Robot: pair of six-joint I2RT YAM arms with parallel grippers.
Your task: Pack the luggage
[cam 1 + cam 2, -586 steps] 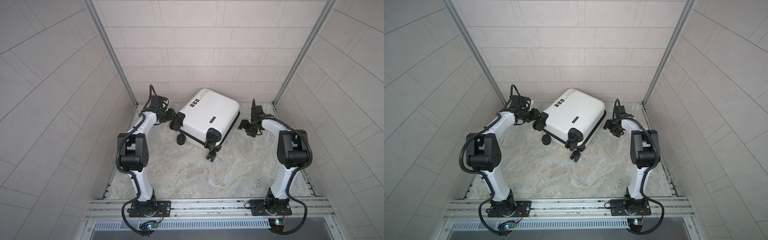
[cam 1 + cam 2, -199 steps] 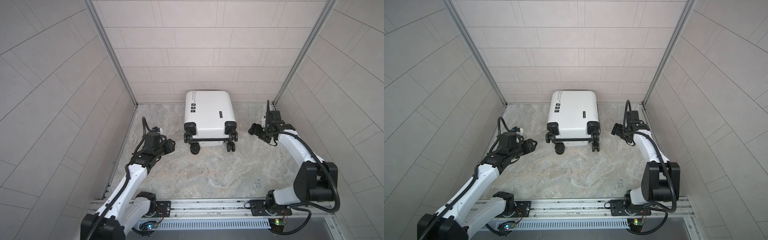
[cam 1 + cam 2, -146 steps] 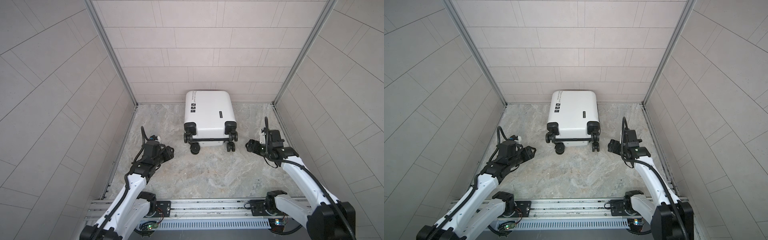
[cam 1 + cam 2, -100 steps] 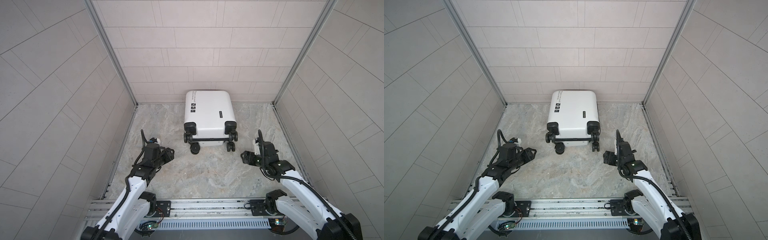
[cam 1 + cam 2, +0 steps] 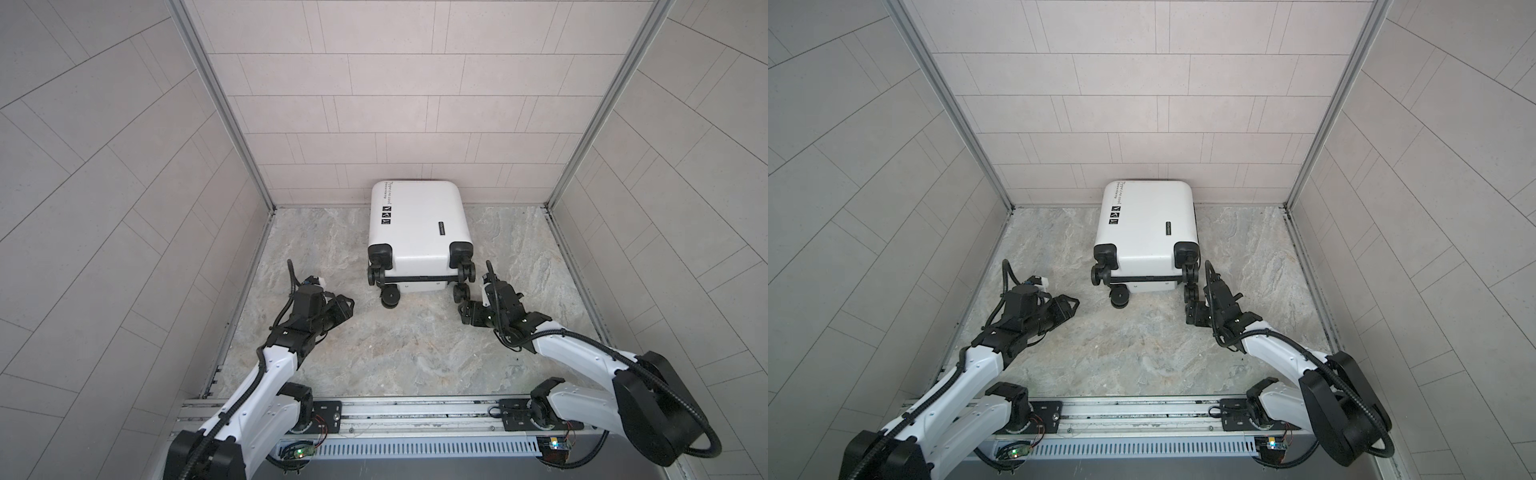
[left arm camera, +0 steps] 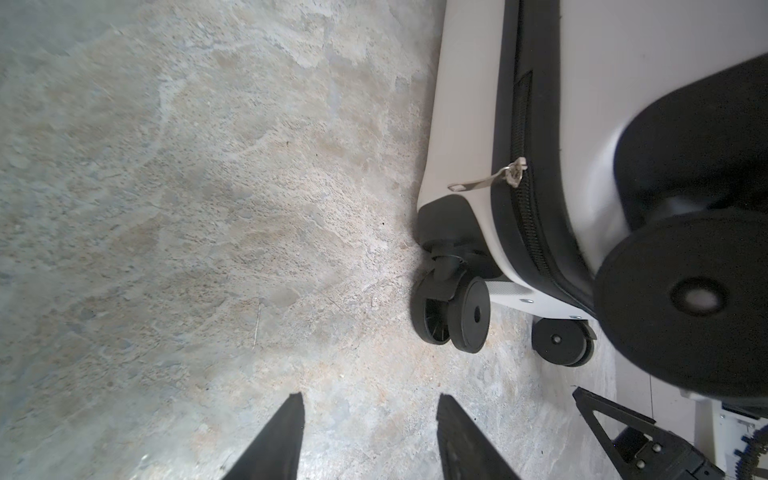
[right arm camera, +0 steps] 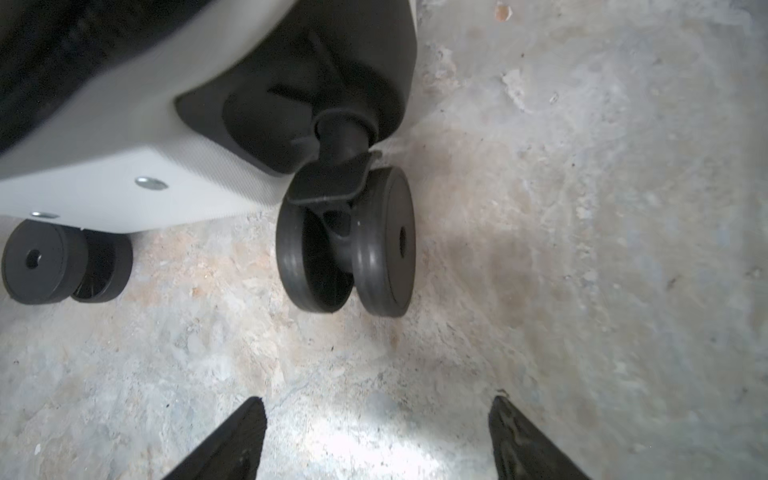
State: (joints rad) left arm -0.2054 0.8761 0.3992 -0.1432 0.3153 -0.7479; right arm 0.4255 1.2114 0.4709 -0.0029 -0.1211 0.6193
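Packing at a standstill: the small white hard-shell suitcase (image 5: pixel 417 224) lies flat and apparently zipped shut at 12 o'clock on the mottled stone-look tabletop (image 5: pixel 395 357). Its far end is close to the tiled back wall (image 5: pixel 415 124), its long axis runs 12 to 6, and its black twin-disc wheels (image 5: pixel 388 297) point to 6.

The right hand (image 5: pixel 464 316) is released, spread wide and empty. It hovers just beside the near right wheel (image 7: pixel 349 245), with the case at its 11 o'clock. The left hand (image 5: pixel 347 307) is also released and empty, its fingers (image 6: pixel 274 440) less far apart. It sits well apart, with the case at its 1 o'clock, so the right arm looks the nearer.

The shell is smooth and glossy. A ribbed black zipper band (image 6: pixel 525 166) and a thin metal pull tab (image 6: pixel 484 179) near the wheel end face the left hand.
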